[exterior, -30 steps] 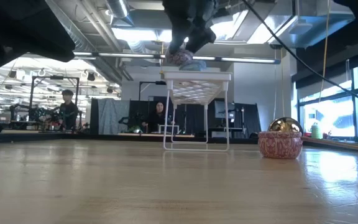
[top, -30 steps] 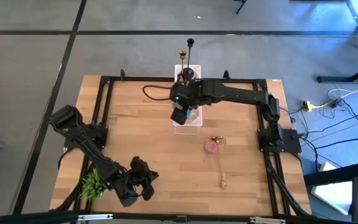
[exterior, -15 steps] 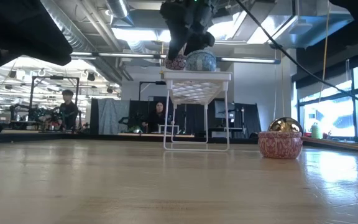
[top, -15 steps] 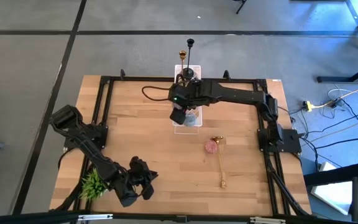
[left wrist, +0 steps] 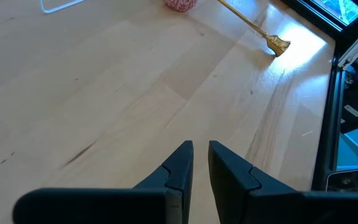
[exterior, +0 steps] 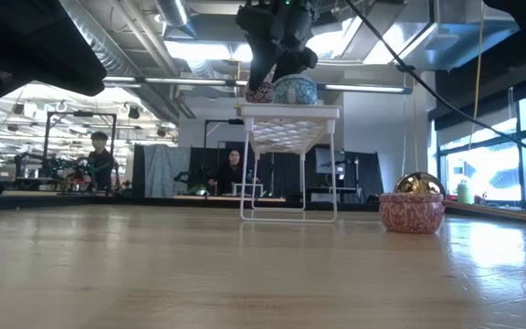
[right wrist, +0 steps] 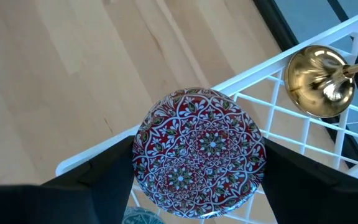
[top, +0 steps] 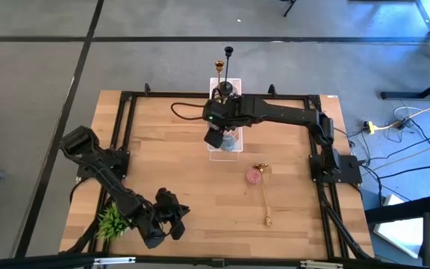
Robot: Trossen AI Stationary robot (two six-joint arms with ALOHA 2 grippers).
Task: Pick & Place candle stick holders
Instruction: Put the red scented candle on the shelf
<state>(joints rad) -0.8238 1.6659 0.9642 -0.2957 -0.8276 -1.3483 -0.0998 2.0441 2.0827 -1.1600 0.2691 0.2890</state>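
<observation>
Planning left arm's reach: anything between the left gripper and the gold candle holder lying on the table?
Only bare wood between the left gripper and the gold candle holder, per the left wrist view.

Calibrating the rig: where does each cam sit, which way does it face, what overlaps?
High: overhead, straight down on the table; both arms show.
Low: table height, level across toward the white rack; arms enter from above.
Left wrist: over bare wood, facing the lying gold holder; slightly open left claw.
Right wrist: down on the red patterned base between the right claw's fingers.
Shared: the rack, high and low.
</observation>
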